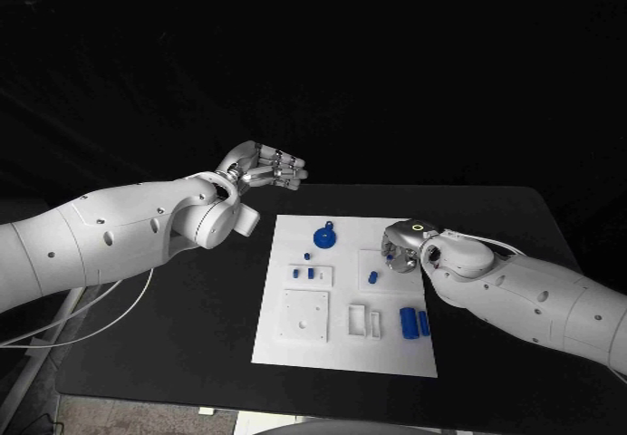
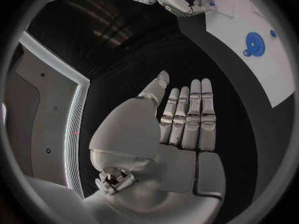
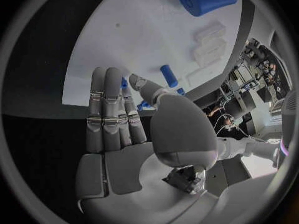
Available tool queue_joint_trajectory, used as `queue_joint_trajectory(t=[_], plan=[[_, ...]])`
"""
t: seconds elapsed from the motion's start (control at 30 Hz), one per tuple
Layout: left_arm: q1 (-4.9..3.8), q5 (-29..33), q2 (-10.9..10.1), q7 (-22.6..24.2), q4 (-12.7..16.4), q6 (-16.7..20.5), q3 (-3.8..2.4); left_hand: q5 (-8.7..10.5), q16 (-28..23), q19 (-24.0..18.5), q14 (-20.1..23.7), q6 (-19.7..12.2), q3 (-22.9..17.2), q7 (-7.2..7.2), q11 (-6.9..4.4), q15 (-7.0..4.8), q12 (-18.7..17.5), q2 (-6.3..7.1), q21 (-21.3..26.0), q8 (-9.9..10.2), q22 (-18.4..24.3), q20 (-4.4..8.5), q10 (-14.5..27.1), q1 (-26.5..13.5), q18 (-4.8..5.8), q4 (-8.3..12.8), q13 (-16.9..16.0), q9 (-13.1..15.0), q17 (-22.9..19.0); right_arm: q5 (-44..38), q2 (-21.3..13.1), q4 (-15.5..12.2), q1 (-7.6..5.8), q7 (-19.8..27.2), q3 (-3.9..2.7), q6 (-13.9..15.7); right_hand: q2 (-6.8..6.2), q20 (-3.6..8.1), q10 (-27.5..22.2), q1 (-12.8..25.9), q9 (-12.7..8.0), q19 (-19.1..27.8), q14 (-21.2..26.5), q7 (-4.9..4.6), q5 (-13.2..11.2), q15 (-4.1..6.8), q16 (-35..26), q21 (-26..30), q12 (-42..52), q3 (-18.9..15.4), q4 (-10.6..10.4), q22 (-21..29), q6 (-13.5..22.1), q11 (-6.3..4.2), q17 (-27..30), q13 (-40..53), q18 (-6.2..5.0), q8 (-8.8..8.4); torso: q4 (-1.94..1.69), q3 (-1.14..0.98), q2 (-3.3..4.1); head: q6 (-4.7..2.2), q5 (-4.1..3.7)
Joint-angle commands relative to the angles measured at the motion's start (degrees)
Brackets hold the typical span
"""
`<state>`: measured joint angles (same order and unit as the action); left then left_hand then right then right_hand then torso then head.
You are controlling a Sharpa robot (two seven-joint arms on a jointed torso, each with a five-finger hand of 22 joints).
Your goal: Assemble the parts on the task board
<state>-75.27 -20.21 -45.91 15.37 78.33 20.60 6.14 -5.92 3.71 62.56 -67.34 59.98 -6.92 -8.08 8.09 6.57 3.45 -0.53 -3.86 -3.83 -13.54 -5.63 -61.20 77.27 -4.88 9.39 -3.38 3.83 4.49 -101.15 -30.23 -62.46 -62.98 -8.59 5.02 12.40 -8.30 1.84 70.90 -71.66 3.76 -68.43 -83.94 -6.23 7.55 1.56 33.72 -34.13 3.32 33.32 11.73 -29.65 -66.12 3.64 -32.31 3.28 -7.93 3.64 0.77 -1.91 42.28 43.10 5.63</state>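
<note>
Head: task board (image 1: 294, 349) mid-table; left hand (image 1: 265, 169) raised off its far-left corner, fingers nearly straight, holding nothing. Right hand (image 1: 401, 249) over the board's right edge, near blue parts (image 1: 414, 322).
Left wrist: fingers (image 2: 193, 115) straight, together, empty.
Right wrist: fingers (image 3: 107, 109) together, extended; can't tell if the thumb pinches a small part.

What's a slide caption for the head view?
Right hand reaches over the white task board among blue parts; left hand hovers open beside it.

The left arm reaches in with its left hand (image 1: 265, 169) raised, palm open, fingers straight and side by side, holding nothing. The right arm stretches forward, its right hand (image 1: 401, 249) lowered, fingers extended together, thumb apart, empty.
</note>
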Motion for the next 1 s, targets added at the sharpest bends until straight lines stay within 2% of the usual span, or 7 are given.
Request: queue_joint_trajectory(t=[0.03,0.33,0.53,0.73,1.0], plan=[[-0.13,0.53,0.02,0.67,0.23,-0.38,-0.06,0.06,-0.21,0.46,0.36,-0.23,0.31,-0.19,0.11,0.12,-0.03,-0.45,-0.22,0.19,0.29,-0.08,0.25,0.04,-0.33,-0.10,0.01,-0.06,0.00,-0.77,0.20,-0.08,0.48,0.27,0.12,-0.47,0.90,1.02,1.90,-0.44,0.10,-0.13,-1.01,0.17,-0.33,0.81,2.16,-2.34,-0.04,0.85,0.42,-2.14,-1.37,-0.48,-1.56,0.11,-0.08,-0.01,0.08,0.00,0.02,0.25,-0.05],[-0.20,0.54,-0.08,0.30,0.25,-0.72,-0.06,0.06,-0.21,0.50,0.35,-0.39,0.39,-0.23,0.15,0.13,-0.02,-0.46,-0.21,0.17,0.52,-0.08,0.34,0.09,-0.34,-0.15,0.01,-0.04,0.02,-2.35,-0.04,-0.26,0.72,-0.87,0.12,0.48,1.71,2.71,5.69,-1.54,0.31,1.53,0.87,0.92,0.17,1.89,7.22,-8.19,0.11,4.56,2.78,-8.59,-4.50,-1.43,-6.42,0.26,0.19,0.02,0.09,0.00,-0.02,0.46,-0.21],[-0.22,0.54,-0.13,0.10,0.19,-0.81,-0.06,0.11,-0.21,0.55,0.36,-0.43,0.46,-0.25,0.16,0.13,-0.02,-0.42,-0.23,0.18,0.67,-0.09,0.37,0.13,-0.34,-0.15,0.01,-0.04,0.03,-3.17,-0.12,-0.25,0.75,-1.48,0.12,1.18,1.52,2.73,6.00,-1.89,0.30,2.40,1.13,1.01,0.36,1.91,7.61,-9.23,0.06,5.99,3.94,-10.93,-4.66,-1.44,-7.38,0.24,-0.13,-0.01,0.12,-0.03,-0.05,0.46,-0.33],[-0.23,0.54,-0.09,-0.01,0.16,-0.91,-0.06,0.14,-0.21,0.56,0.41,-0.60,0.62,-0.30,0.24,0.17,-0.02,-0.35,-0.22,0.18,0.98,-0.13,0.52,0.16,-0.33,-0.20,0.00,-0.04,0.05,-3.86,-0.23,-0.23,0.77,-1.91,0.12,3.78,1.61,2.89,7.39,-2.18,0.47,2.01,0.91,1.44,-0.24,2.12,8.16,-9.40,0.10,6.64,4.01,-11.66,-5.88,-1.84,-7.95,0.30,-0.20,0.08,0.09,0.02,0.00,0.52,-0.44],[-0.23,0.54,0.01,-0.06,-0.02,-0.90,-0.06,0.14,-0.21,0.60,0.39,-0.70,0.72,-0.32,0.27,0.17,-0.02,-0.38,-0.23,0.18,1.21,-0.14,0.59,0.15,-0.33,-0.28,0.00,-0.03,0.07,-3.71,-1.15,-1.40,0.78,-1.71,0.10,6.25,1.10,3.18,8.61,-1.69,0.52,1.36,0.99,1.82,-0.05,2.40,9.21,-9.19,0.09,7.65,3.79,-13.29,-7.12,-2.22,-8.91,0.30,-0.14,0.01,0.03,0.10,-0.09,0.48,-0.55]])
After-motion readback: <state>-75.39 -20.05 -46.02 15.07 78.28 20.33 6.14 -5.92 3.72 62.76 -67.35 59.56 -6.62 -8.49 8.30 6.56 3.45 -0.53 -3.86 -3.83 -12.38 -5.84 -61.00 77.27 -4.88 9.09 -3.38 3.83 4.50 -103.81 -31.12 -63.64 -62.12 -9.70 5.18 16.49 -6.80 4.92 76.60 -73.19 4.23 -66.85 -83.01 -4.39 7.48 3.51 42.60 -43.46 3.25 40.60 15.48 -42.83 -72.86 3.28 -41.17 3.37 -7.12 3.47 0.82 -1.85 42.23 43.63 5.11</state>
